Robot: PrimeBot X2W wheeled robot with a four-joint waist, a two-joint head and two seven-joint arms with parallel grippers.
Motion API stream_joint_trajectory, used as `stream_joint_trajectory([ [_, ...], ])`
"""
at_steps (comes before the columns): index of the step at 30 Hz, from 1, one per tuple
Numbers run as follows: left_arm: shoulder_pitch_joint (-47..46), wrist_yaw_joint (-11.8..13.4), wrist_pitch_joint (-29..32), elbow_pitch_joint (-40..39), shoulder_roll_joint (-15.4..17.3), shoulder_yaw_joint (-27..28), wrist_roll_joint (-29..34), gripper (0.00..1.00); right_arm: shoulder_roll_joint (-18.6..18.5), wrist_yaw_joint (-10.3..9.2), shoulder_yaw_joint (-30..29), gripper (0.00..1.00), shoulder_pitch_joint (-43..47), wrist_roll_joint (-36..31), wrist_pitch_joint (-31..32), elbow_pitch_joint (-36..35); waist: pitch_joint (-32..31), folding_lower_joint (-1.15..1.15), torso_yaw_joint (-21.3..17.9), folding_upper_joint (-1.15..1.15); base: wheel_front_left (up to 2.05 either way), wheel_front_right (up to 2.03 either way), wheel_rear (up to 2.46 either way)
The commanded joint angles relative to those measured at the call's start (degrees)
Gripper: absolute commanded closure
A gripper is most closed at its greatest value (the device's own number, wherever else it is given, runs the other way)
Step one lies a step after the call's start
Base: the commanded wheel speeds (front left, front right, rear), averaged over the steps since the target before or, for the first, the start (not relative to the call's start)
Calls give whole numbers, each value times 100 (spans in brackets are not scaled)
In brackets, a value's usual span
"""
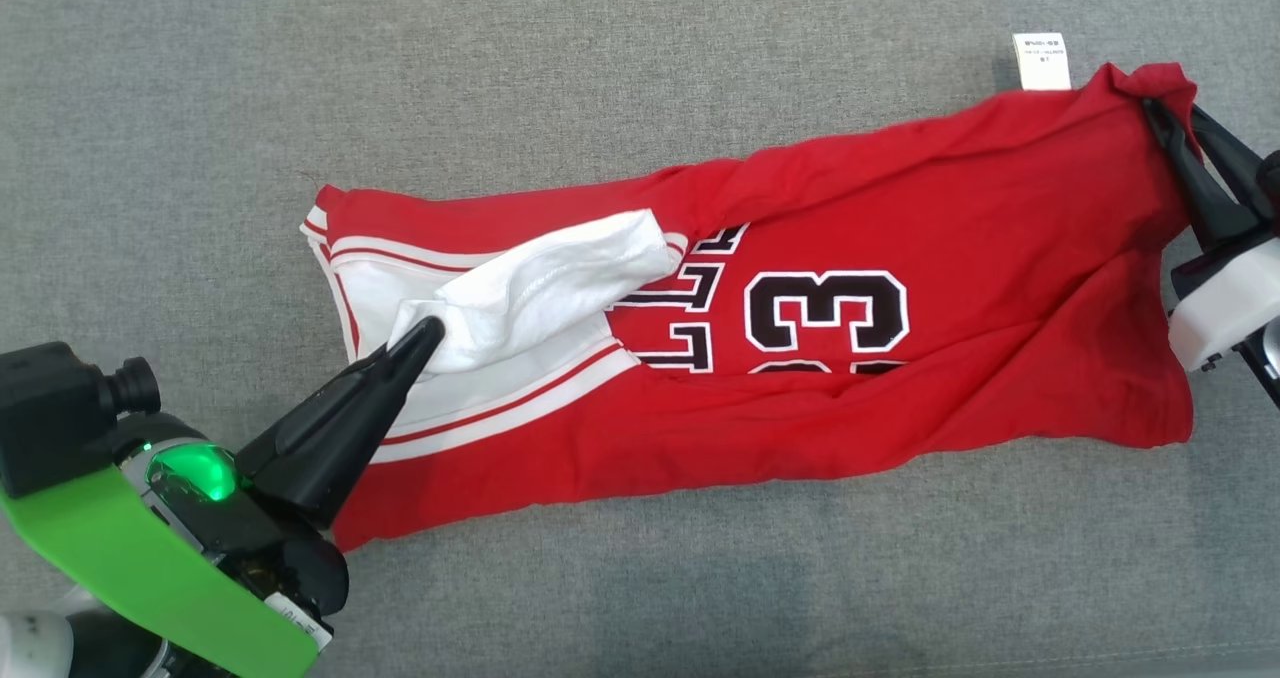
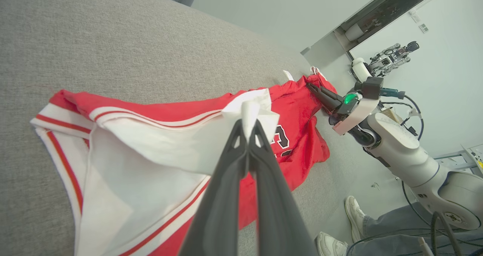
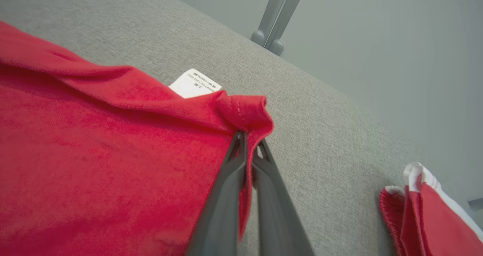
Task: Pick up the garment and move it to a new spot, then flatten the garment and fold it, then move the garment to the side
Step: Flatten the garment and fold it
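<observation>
The garment (image 1: 960, 218) is a red basketball jersey with white trim and a black "23", lying crosswise on the grey surface (image 1: 600, 58). My left gripper (image 1: 425, 333) is shut on a fold of white fabric at the jersey's left end; in the left wrist view the left gripper (image 2: 249, 125) pinches that white fold of the garment (image 2: 158, 142). My right gripper (image 1: 1165, 118) is shut on the red corner at the far right; in the right wrist view the right gripper (image 3: 249, 142) clamps the bunched red hem of the garment (image 3: 94, 154).
A white care label (image 1: 1040, 61) sticks out past the jersey's top right edge. A person's feet (image 2: 349, 210) in white shoes stand beside the surface's edge. Another red and white cloth (image 3: 426, 210) lies at the lower right of the right wrist view.
</observation>
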Motion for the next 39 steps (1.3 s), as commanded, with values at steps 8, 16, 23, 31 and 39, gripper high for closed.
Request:
stream_joint_trajectory([
  [8, 470, -66, -272, 107, -63, 73, -101, 100, 25, -8, -210, 100, 369, -527, -355, 63, 1, 0, -34, 0, 0, 0, 0],
  [16, 722, -122, -533, 122, -91, 235, -153, 100, 42, -8, -427, 100, 582, -741, -631, -64, -126, 0, 94, 0, 0, 0, 0],
  [23, 811, -189, -578, 158, -123, 206, -223, 100, -53, -8, -468, 100, 955, -905, -916, -200, -245, 0, 208, 0, 0, 0, 0],
  [31, 1045, -307, -694, 427, -201, 119, -237, 100, -96, -8, -681, 100, 1857, -1220, -1032, -405, -508, 0, 193, 0, 0, 0, 0],
  [39, 1271, -371, -639, 471, -254, -58, -322, 100, -290, -8, -494, 100, 2007, -1271, -875, -455, -683, 0, 146, 0, 0, 0, 0],
])
